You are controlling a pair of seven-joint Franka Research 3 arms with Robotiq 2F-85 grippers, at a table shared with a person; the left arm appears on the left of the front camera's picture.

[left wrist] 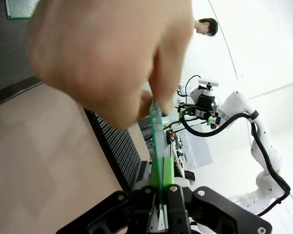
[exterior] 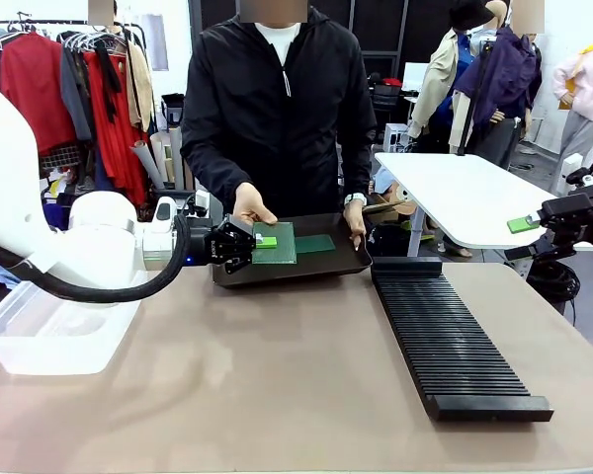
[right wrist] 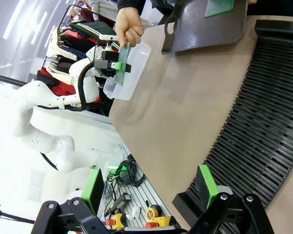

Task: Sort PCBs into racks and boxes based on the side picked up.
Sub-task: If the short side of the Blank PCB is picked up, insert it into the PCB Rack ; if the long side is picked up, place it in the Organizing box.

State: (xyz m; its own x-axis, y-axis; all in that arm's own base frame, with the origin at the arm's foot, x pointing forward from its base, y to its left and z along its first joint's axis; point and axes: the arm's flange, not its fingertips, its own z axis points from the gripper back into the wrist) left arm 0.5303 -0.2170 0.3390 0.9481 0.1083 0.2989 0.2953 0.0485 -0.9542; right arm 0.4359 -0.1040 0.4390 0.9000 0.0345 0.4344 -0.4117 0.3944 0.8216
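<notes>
In the front view, the left gripper (exterior: 261,241) is clamped on a PCB (exterior: 283,247) over the dark tray (exterior: 277,275), just left of the rack's (exterior: 453,341) far end. A person's hand (exterior: 252,205) holds the same board. A second PCB (exterior: 316,243) lies in the tray. The clear box (exterior: 40,336) sits on the bench (exterior: 277,385), well left of the rack.

In the left wrist view, the PCB (left wrist: 156,131) stands edge-on between the closed fingers, with the rack (left wrist: 115,144) beyond it.

In the right wrist view, the right gripper (right wrist: 151,187) is spread wide and holds nothing, just beside the rack (right wrist: 268,122).
</notes>
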